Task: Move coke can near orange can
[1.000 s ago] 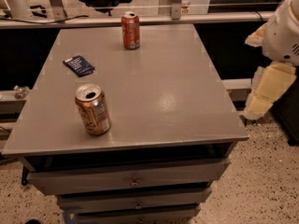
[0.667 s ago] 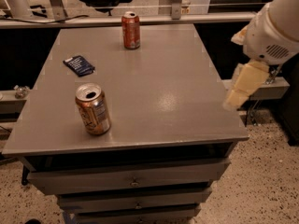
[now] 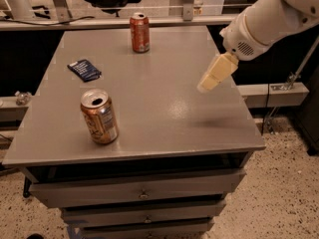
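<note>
The coke can, red-orange with a silver top, stands upright at the far middle of the grey table. The orange can, golden-copper with a pale label panel, stands upright near the front left. My gripper hangs over the right side of the table on the white arm. It is well to the right of both cans and holds nothing I can see.
A small dark blue packet lies on the left of the table between the two cans. Drawers sit under the tabletop. A ledge and a black chair stand behind the table. Speckled floor lies to the right.
The arm has swung in from the right edge, carrying the gripper leftward over the table. The cans and the packet have not moved.
</note>
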Controlling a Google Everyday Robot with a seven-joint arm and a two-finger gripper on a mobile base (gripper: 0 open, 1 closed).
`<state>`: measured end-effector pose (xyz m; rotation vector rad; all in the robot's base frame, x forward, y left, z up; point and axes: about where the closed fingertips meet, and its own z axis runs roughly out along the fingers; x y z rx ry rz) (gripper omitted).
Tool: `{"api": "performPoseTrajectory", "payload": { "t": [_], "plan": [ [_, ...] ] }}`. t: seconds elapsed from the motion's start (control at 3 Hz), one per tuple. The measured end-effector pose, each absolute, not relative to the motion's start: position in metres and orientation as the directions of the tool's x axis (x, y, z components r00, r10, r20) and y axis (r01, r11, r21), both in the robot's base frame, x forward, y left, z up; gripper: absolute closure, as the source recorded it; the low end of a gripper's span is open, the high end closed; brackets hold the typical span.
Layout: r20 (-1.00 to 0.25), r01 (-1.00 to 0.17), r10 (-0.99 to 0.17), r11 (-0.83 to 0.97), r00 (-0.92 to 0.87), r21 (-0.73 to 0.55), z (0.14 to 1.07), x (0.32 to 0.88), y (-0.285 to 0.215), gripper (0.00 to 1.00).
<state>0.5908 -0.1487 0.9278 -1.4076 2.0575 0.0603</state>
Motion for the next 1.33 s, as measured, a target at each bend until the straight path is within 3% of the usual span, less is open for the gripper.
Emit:
{"api": "performPoseTrajectory", "payload": {
  "t": [0.33,1.33],
  "plan": [
    [-0.656,-0.835,-0.716,0.496,-0.240,-0.237,0.910,0.639,-0.117,0.00],
    [-0.701,-0.838,-0.692,0.478,-0.174,-0.263,0.910,0.659,-0.090,0.00]
  ]
}}
